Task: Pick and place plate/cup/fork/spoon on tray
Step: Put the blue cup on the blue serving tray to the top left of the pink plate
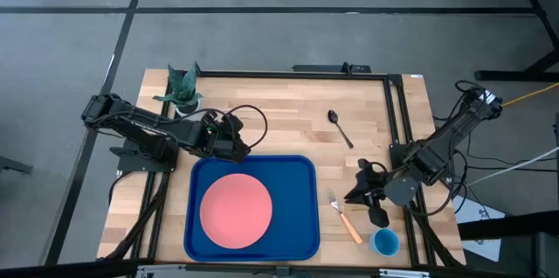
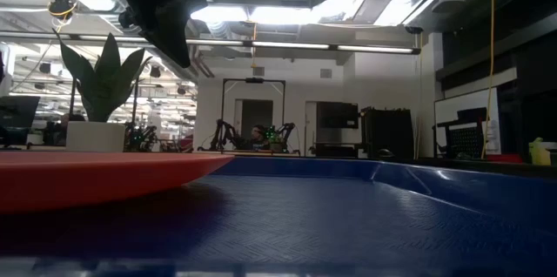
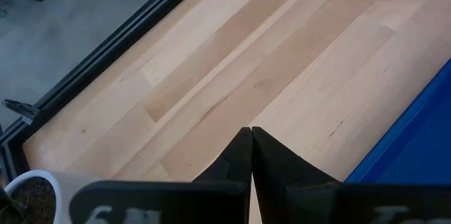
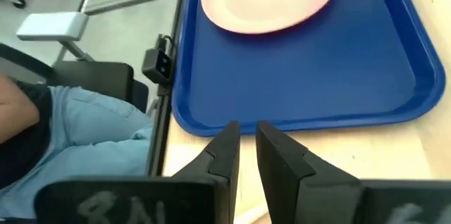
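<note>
The salmon-pink plate [image 1: 236, 210] lies flat in the left half of the deep-blue tray [image 1: 297, 182], which rests on the wooden table. Right of the tray, the orange-handled fork [image 1: 346, 218] lies on the table. The light-blue cup [image 1: 384, 242] stands near the front right corner. The dark spoon [image 1: 340, 128] lies farther back. My left gripper [image 3: 251, 134] is shut and hangs above the bare wood by the tray's far left corner. My right gripper [image 4: 246, 136] hovers right of the tray, above the fork. Its fingers are slightly apart with nothing between them.
A potted plant [image 1: 182, 93] stands at the table's far left corner, close behind my left arm. A person's legs in light jeans [image 4: 77, 125] show beyond the table's near edge. Bare wood lies between the tray and the spoon.
</note>
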Robot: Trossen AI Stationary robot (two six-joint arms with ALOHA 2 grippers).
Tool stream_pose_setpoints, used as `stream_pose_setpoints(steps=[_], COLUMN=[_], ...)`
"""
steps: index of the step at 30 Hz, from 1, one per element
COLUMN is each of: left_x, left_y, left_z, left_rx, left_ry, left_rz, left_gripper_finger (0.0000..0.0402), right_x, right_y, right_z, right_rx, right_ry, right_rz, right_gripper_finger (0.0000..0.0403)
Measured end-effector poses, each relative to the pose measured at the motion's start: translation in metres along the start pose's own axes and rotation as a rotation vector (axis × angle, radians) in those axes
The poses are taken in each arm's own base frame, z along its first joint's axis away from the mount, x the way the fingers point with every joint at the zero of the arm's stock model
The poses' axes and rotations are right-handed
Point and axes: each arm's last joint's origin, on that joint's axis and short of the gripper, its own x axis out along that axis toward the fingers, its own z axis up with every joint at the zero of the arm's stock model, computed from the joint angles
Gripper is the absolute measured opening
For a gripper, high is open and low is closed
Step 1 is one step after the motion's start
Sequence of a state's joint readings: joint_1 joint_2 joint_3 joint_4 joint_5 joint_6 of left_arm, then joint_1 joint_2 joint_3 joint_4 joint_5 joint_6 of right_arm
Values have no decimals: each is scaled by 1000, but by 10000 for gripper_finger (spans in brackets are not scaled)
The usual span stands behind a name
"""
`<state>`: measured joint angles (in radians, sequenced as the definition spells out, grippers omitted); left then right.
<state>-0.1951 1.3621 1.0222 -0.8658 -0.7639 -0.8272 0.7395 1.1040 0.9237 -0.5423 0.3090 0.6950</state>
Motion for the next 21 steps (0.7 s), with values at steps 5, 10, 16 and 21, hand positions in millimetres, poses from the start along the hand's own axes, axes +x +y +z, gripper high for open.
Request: stream_pose_setpoints(steps=[5,10,16,21], left_x=[0,0,0,0], left_y=[0,0,0,0], left_z=[0,0,0,1], left_rx=[0,-2,-5,-5], left_ry=[0,-1,-3,-4], left_rz=[0,-1,-3,-3], left_gripper_finger=[0,0,0,0], right_x=[4,10,12,14], right_y=[10,10,11,7], right_z=[6,5,10,13], right_rx=[-92,-102,-173,-175], right_ry=[-37,3,-30,-106], right_rz=[120,144,170,54], right_gripper_finger=[53,53,20,20])
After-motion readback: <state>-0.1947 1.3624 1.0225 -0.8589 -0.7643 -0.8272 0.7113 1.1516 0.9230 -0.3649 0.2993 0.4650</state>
